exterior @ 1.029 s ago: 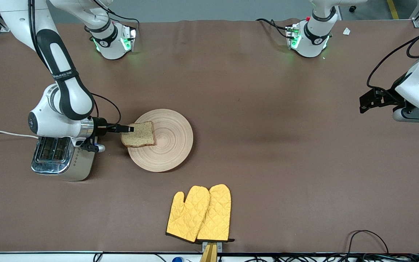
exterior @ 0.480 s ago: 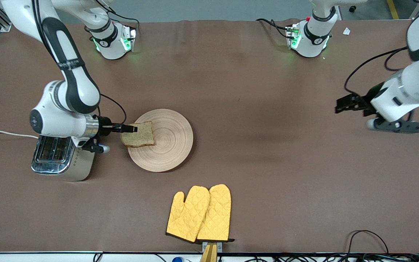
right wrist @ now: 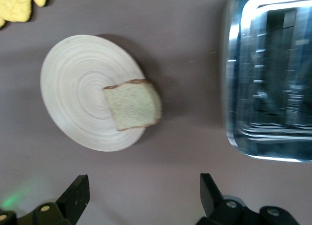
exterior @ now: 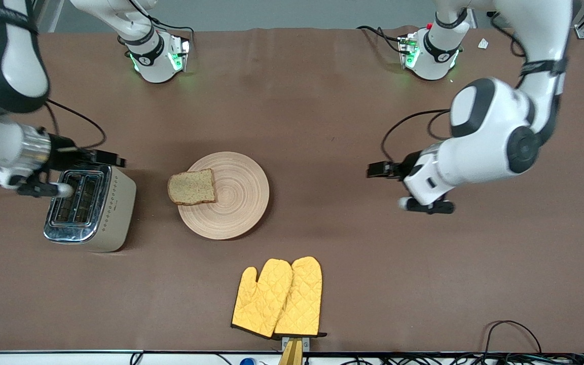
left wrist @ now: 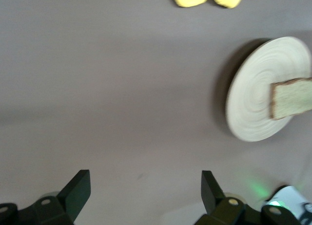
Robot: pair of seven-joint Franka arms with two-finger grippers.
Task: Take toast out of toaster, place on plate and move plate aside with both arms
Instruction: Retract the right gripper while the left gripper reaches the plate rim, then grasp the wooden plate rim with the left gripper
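Note:
The toast lies flat on the round wooden plate, over the rim toward the right arm's end. My right gripper is open and empty, over the toaster's edge, apart from the toast. In the right wrist view, the toast and plate lie ahead of the open right gripper. My left gripper is open and empty above bare table, toward the left arm's end from the plate. In the left wrist view, the plate and toast show past the open left gripper.
A chrome toaster stands beside the plate toward the right arm's end, its slots empty. Two yellow oven mitts lie nearer the front camera than the plate. Cables run along the table's front edge.
My right gripper has pulled back from the toast's edge to above the toaster; the toast stays on the plate. My left arm has swung in from the table's end toward the plate.

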